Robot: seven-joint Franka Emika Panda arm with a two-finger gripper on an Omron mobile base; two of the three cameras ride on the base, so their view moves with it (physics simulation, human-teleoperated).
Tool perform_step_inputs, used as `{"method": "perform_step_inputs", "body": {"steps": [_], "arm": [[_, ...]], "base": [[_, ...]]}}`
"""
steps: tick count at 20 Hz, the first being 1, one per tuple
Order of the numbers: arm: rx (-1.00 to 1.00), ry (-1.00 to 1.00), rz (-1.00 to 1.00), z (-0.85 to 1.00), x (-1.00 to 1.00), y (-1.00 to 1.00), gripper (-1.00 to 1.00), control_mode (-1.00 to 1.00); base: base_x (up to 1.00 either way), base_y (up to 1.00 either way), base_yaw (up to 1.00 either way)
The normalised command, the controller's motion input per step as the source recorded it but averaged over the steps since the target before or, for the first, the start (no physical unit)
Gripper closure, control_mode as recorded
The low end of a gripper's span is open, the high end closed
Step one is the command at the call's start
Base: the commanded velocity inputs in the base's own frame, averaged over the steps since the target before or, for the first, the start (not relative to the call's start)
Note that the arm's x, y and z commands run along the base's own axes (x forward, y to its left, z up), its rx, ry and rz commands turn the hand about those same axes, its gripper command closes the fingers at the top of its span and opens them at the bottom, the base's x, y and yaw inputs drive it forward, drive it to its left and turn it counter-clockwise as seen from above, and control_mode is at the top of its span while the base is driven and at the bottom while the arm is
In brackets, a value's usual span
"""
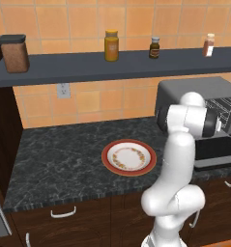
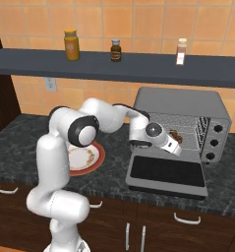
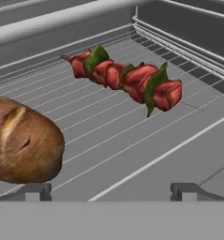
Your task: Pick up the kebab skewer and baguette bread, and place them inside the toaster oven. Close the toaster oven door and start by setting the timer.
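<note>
The toaster oven [image 2: 180, 106] [image 1: 194, 89] stands open on the counter, with the toaster oven door [image 2: 165, 172] [image 1: 216, 154] folded down flat in front. On its wire rack [image 3: 108, 126] lies the kebab skewer [image 3: 127, 79] [image 2: 175, 133], red chunks with green leaves. The baguette bread [image 3: 19, 145] rests on the same rack, to the left and nearer in the hand view. My gripper [image 3: 112, 191] [image 2: 177, 147] reaches into the oven mouth above the door. It is open, with nothing between its fingers [image 3: 38, 191], and stands short of both foods.
A red-rimmed plate [image 1: 129, 157] [image 2: 87, 157] sits bare on the dark counter left of the oven. Three knobs [image 2: 215, 135] line the oven's right side. A shelf [image 1: 112, 65] above carries jars and a brown canister [image 1: 14, 53].
</note>
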Motion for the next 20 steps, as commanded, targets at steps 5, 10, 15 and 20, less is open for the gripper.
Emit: {"method": "perform_step_inputs", "body": {"steps": [5, 10, 15, 20], "arm": [[0.00, -0.04, 0.00, -0.15, -0.49, 0.00, -1.00, -1.00], [0.00, -0.01, 0.00, 0.00, -0.87, 0.00, -1.00, -1.00], [0.00, -0.01, 0.00, 0.21, -0.67, -0.07, -1.00, -1.00], [0.00, 0.05, 0.00, 0.75, -0.87, -0.27, -1.00, -1.00]], "base": [[0.00, 0.00, 0.00], [0.00, 0.00, 0.00], [0.00, 0.00, 0.00], [0.00, 0.00, 0.00]]}}
